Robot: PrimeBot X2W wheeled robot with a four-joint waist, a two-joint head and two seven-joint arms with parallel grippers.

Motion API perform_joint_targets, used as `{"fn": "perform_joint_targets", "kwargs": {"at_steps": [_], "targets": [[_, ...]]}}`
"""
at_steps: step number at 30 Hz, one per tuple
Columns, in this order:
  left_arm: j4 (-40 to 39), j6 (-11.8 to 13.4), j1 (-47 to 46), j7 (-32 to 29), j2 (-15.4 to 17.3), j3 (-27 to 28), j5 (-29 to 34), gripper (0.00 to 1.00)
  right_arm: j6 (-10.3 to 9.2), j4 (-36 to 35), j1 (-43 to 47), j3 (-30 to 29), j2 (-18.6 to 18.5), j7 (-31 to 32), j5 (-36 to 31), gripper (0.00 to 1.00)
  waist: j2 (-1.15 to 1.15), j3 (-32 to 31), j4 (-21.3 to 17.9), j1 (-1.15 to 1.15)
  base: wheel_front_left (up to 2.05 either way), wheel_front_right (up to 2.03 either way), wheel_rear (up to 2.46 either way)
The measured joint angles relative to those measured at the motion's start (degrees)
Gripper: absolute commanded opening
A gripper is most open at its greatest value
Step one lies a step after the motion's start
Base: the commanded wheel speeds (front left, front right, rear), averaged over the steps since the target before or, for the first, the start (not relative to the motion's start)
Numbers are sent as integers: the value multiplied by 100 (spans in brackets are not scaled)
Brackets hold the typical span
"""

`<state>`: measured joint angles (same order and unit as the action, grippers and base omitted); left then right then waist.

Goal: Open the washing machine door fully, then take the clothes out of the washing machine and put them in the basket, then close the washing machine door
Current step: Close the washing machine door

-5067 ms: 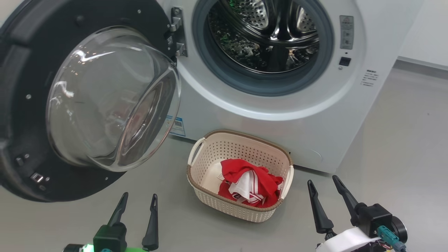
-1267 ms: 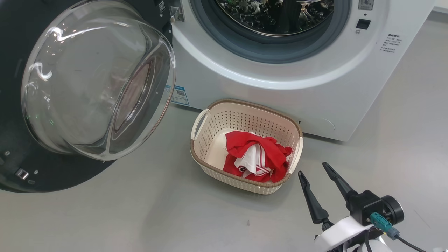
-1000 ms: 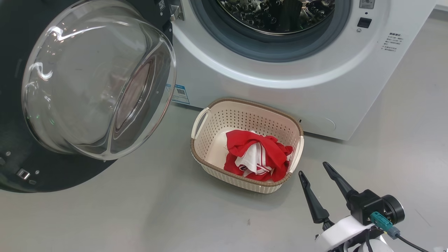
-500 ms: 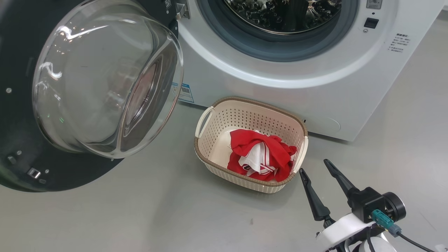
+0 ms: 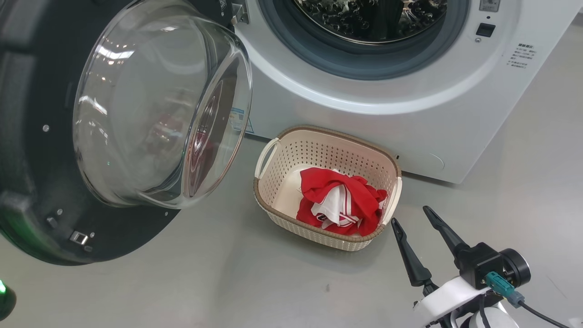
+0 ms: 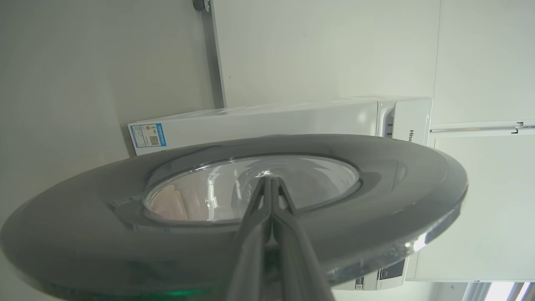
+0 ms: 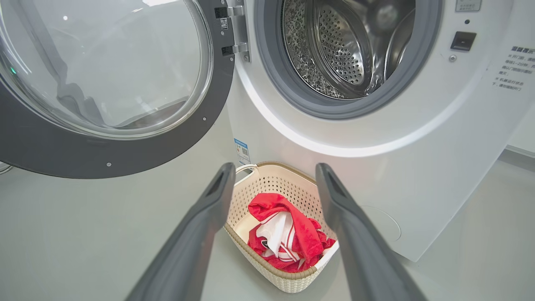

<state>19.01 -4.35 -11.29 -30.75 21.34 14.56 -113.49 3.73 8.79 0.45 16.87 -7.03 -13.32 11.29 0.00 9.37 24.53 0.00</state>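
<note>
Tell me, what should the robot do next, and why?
Probably swing the door toward the machine with the left gripper. The clothes lie in the basket, the drum looks empty, the door stands open, and the shut left gripper points at the door's outer side, seemingly placed to push.

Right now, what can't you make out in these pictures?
- Left wrist view: whether the shut left claw touches the round black-rimmed glass door; its own fingers cover the spot.
- Head view: the perforated steel drum, upper part cut by the top edge.
- Head view: the small printed notice on the white washing machine, too small to read.
- Head view: anything under the red, white-striped clothes in the cream perforated basket, hidden by them.
</note>
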Motion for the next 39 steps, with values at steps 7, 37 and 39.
{"fn": "perform_joint_targets", "kwargs": {"at_steps": [7,37,39], "targets": [[-187,-110,153,-387,-69,-20,-193,0,-31,-23,-4,-74,-5,-1,0,100,0,47,-80,0,0,0,0],[-1507,-253,1132,-1315,-598,-393,-86,0,-90,34,-177,-124,153,-20,41,100,0,7,-1031,0,0,0,0],[-1607,-254,1162,-1369,-627,-453,27,0,-89,49,-199,-102,162,-31,48,100,0,-1,-1110,0,0,0,0]]}}
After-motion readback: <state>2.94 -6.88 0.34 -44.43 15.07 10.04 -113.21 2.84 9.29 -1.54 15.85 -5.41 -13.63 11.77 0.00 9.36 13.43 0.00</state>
